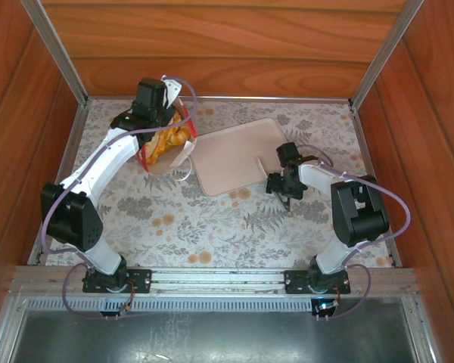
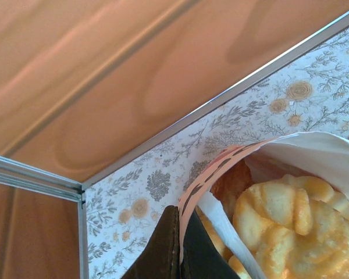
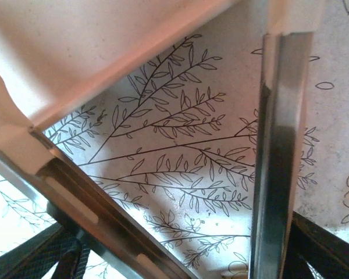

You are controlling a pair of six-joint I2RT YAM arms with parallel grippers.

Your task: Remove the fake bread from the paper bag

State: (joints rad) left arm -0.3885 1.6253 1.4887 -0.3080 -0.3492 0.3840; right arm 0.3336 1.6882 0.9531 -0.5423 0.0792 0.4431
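Note:
The paper bag (image 1: 185,148) leans open at the back left of the table, its white wall (image 2: 314,154) and patterned rim in the left wrist view. Glossy golden fake bread (image 1: 169,142) fills its mouth, and a braided piece (image 2: 285,218) lies close to the rim. My left gripper (image 1: 163,125) is shut on the bag's rim (image 2: 193,195), which is pinched between the two dark fingers (image 2: 163,250). My right gripper (image 1: 285,195) hovers low by the near right edge of the beige tray, open, with the arms of a pair of metal tongs between its fingers (image 3: 276,151).
A flat beige tray (image 1: 227,155) lies mid-table to the right of the bag, and its edge (image 3: 75,52) is just past my right gripper. Wooden walls and aluminium rails (image 2: 221,96) close in the back and sides. The floral tablecloth (image 1: 197,219) covers the table.

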